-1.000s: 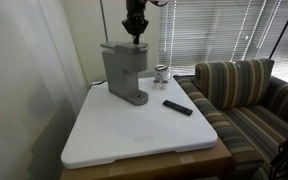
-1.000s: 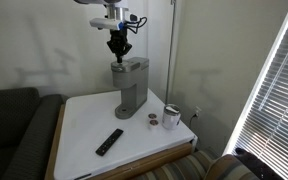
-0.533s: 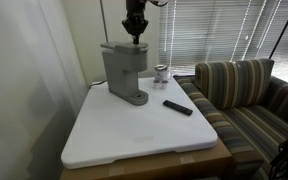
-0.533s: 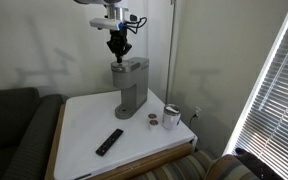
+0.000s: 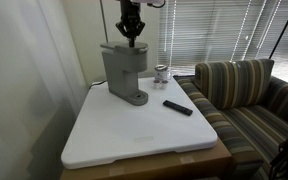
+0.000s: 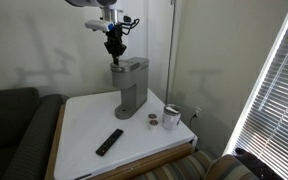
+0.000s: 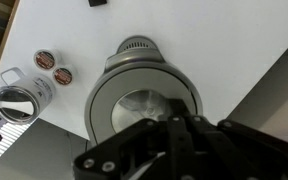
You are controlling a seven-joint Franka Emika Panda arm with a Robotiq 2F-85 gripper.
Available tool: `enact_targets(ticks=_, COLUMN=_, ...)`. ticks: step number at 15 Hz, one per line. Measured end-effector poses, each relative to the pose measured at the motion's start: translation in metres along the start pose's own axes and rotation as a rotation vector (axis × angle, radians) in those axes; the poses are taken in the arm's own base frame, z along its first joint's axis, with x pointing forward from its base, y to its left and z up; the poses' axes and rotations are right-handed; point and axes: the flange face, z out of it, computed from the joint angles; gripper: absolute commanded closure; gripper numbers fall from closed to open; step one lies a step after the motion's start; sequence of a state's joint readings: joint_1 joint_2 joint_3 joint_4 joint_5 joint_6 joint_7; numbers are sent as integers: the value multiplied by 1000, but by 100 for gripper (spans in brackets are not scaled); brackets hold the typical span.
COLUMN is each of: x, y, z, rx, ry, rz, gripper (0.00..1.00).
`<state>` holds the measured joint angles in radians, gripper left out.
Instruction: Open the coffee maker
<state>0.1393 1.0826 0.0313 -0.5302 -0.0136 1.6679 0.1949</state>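
Observation:
The grey coffee maker (image 5: 124,70) stands upright at the back of the white table and shows in both exterior views (image 6: 132,85). Its lid lies flat on the overhanging head. My gripper (image 5: 131,38) hangs just above the lid, over the head's outer end (image 6: 113,52). In the wrist view I look straight down on the round head with a shiny disc in it (image 7: 134,95). The gripper (image 7: 179,125) comes in from the bottom with its fingers pressed together. I cannot tell whether the fingertips touch the lid.
A small metal mug (image 5: 161,73) and two coffee pods (image 7: 46,58) sit beside the machine. A flat black remote (image 5: 178,107) lies on the table (image 5: 134,135). A striped couch (image 5: 244,95) stands next to the table. A wall and blinds are close behind.
My gripper has sunk slightly and shifted a little sideways above the lid. The coffee maker and the other things have not moved.

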Motion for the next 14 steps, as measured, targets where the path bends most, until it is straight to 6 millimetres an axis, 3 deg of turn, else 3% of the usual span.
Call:
enact_targets(ticks=5, x=1, y=6, z=-2, rx=-2, ry=4, rz=64, gripper=100)
enact_targets(ticks=11, x=9, y=61, z=-5, rx=-5, ry=7, rz=133, gripper=100)
enact_targets(ticks=14, x=11, y=75, z=-6, rx=-3, ry=7, rz=139, gripper=100)
